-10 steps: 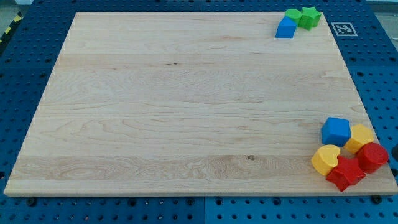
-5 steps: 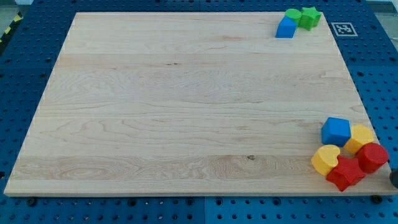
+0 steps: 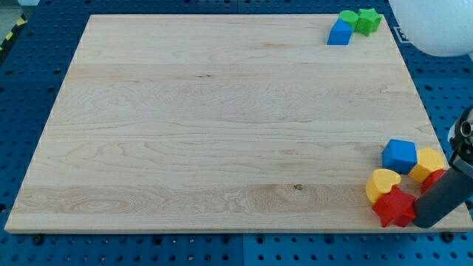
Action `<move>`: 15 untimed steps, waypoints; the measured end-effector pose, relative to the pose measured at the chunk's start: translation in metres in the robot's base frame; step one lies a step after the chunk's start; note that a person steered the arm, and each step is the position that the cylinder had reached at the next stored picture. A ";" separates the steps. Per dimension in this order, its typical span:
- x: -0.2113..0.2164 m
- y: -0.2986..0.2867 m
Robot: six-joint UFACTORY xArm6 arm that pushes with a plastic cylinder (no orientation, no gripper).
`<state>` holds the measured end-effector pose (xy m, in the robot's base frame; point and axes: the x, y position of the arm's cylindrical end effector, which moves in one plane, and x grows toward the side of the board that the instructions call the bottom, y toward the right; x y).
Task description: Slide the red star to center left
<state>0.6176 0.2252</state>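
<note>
One red star (image 3: pixel 393 209) lies touching my tip (image 3: pixel 424 222) on the view's left, at the board's bottom-right corner.

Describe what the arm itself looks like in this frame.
Only the view's right edge shows it. A straight dark rod, nearly black with a bluish sheen, slants down to my tip beside the red star. Above it sits a darker round fitting. A smooth white rounded shell fills the view's top right corner. No cables or markings show.
</note>
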 end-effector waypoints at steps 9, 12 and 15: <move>-0.059 -0.197; -0.104 -0.186; -0.146 -0.315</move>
<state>0.4712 -0.0902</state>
